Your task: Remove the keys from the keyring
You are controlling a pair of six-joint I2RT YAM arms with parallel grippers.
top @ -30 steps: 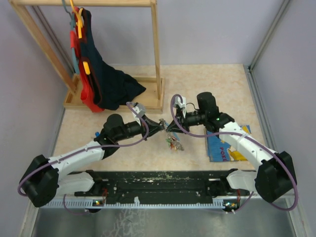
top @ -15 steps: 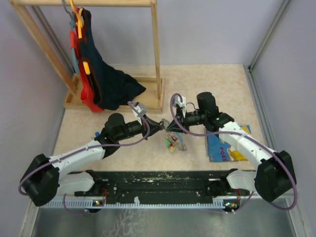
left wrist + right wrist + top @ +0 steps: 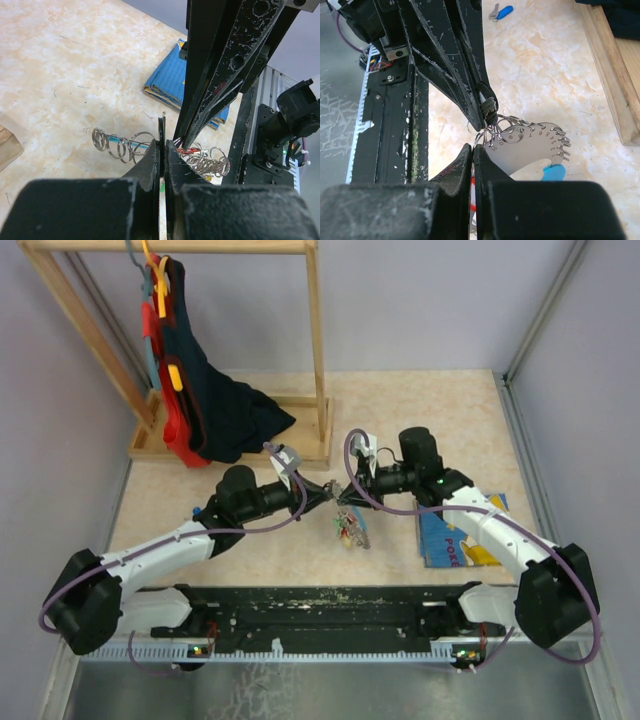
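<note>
Barely shifted, the keyring [image 3: 347, 523] and its keys [image 3: 349, 534] dangle above the table [image 3: 450, 420]. The left gripper [image 3: 328, 496] and right gripper [image 3: 346, 496] stay clenched on its rings, the left nudged closer. A blue key [image 3: 504, 11] lies apart; the others seem still attached.

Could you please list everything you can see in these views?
table: one; beige.
keyring: one; silvery rings; held up mid-table.
keys: several; green, red, orange heads; hanging from it.
loose key: one; blue head; lying on table, left side.
book: one; blue; right side.
rack: one; wooden; far left.
clothes: several; navy, red; hanging on rack.
left tool: one; black; shut on keyring.
right tool: one; black; shut on keyring.
</note>
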